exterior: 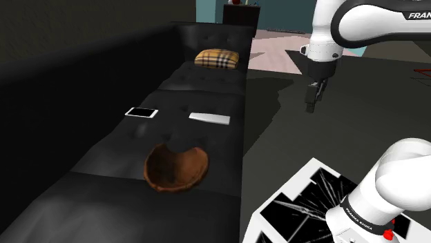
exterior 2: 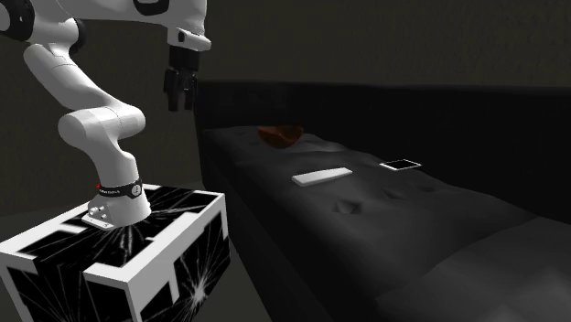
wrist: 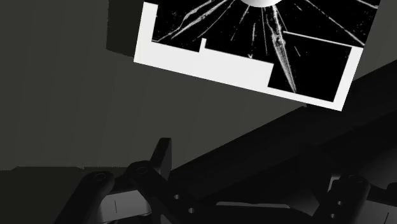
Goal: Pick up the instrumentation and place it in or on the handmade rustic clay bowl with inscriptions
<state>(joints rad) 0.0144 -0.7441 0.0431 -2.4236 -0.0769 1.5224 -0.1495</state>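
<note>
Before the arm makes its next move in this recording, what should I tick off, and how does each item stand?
1. Gripper open and empty: ok. Its fingers stand apart with nothing between them.
2. Gripper above something to grasp: not ok. It hangs over the floor beside the sofa.
3. Target singled out: cannot tell. A flat white bar and a black-faced slab both lie on the seat.
4. Brown bowl ready: ok. It sits mouth up with nothing in it.
5. Room around the flat things: ok. They lie apart from each other, the bowl and the plaid cushion.
</note>
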